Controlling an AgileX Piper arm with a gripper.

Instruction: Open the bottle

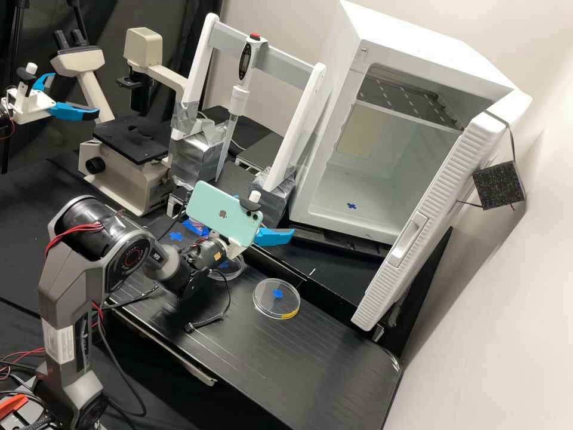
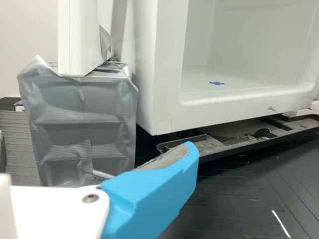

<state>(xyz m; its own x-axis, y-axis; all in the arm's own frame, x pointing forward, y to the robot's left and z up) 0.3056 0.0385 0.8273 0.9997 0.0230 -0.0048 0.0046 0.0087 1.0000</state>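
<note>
One blue finger (image 1: 237,197) of the widely spread tool (image 1: 267,214) is mostly hidden behind the phone (image 1: 215,209).

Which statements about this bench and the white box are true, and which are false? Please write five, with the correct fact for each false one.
1. The door of the white box is open. True.
2. The round dish with the yellow strip lies inside the white box. False: it lies on the black surface outside.
3. A light green phone is at the arm's wrist. True.
4. In the high view, the microscope is right of the white box. False: it is left of it.
5. A blue mark is on the floor of the white box. True.
</note>
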